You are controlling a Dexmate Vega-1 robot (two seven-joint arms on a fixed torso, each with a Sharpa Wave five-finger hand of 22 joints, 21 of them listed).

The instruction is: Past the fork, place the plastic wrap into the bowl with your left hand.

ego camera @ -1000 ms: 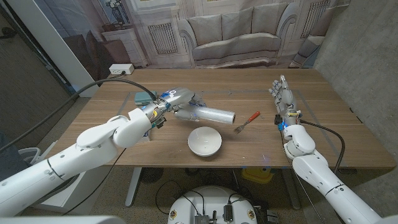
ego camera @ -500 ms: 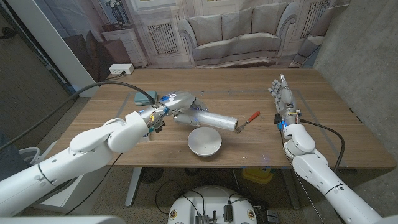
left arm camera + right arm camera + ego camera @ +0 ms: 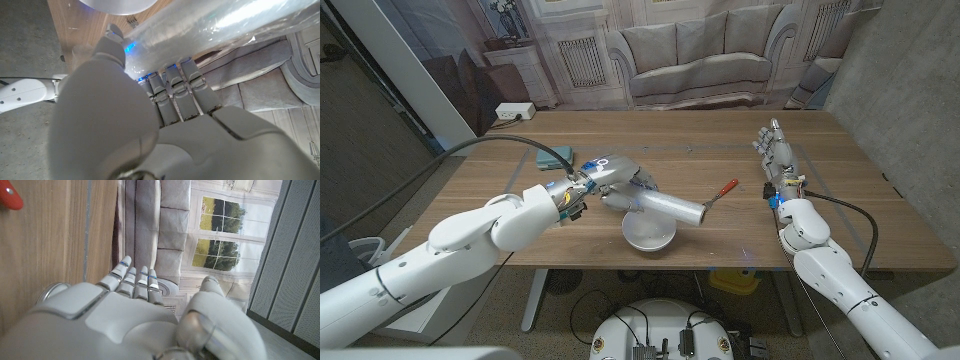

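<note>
Reaching in over the wooden table [image 3: 720,140], the left hand [image 3: 612,177] grips the plastic wrap [image 3: 670,207] by one end, the roll slanting above the white bowl [image 3: 648,233] with its far end near the fork [image 3: 718,192]. Held level by the table's right edge, the right hand [image 3: 776,155] holds nothing, fingers slightly bent and side by side. From the left wrist view the fingers [image 3: 172,95] press the roll's glossy film, while the head view takes in a printed sofa backdrop [image 3: 690,50].

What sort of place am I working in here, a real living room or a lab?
Probably a lab or test room, not a home. The sofa and windows behind the wooden table look like a flat printed backdrop; a grey panel wall stands to one side, and cables run under the table.
</note>
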